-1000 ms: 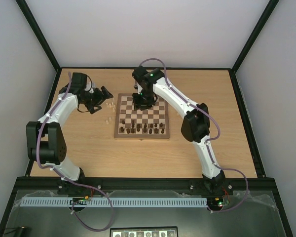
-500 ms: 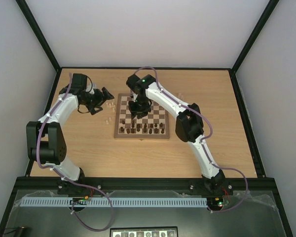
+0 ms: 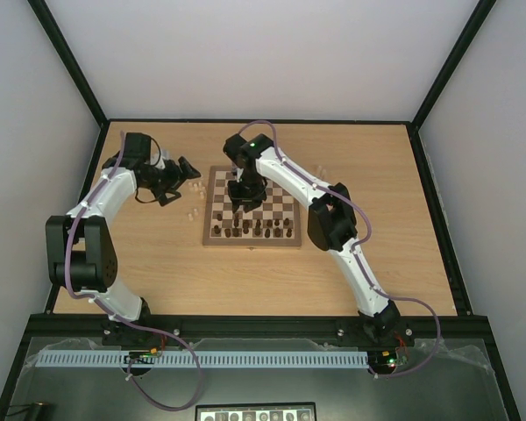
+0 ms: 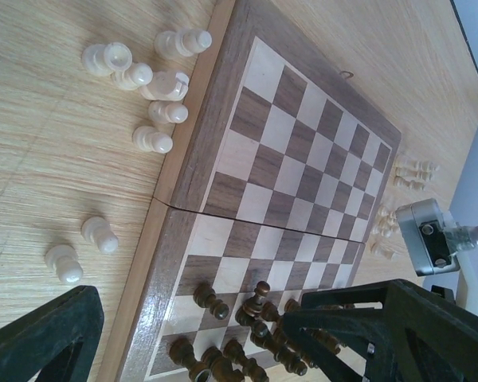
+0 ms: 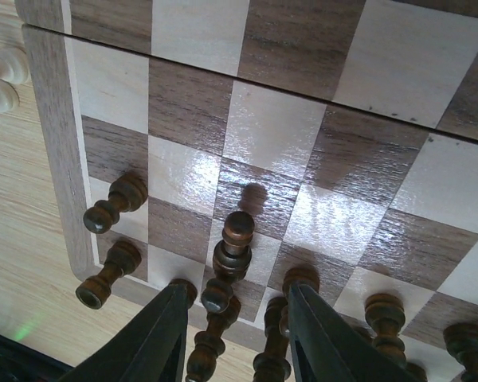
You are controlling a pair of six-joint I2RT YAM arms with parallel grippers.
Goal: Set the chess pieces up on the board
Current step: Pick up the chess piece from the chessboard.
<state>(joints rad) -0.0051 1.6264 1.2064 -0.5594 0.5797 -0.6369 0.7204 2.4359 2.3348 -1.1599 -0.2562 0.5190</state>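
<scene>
The board lies at mid-table. Dark chess pieces crowd its two near rows. Loose cream pieces lie on the table left of it, and a few more on its right. My right gripper hovers over the board's left half. In the right wrist view it is open above the dark rows, with a dark pawn standing just beyond its fingertips, untouched. My left gripper hangs wide open and empty left of the board, above the cream pieces.
The board's far rows are bare squares. Two cream pawns stand apart on the tabletop near the board's left edge. Black frame rails bound the table, with white walls beyond.
My right arm has sunk lower and come slightly nearer over the board, toward the dark rows. The left arm has barely moved.
</scene>
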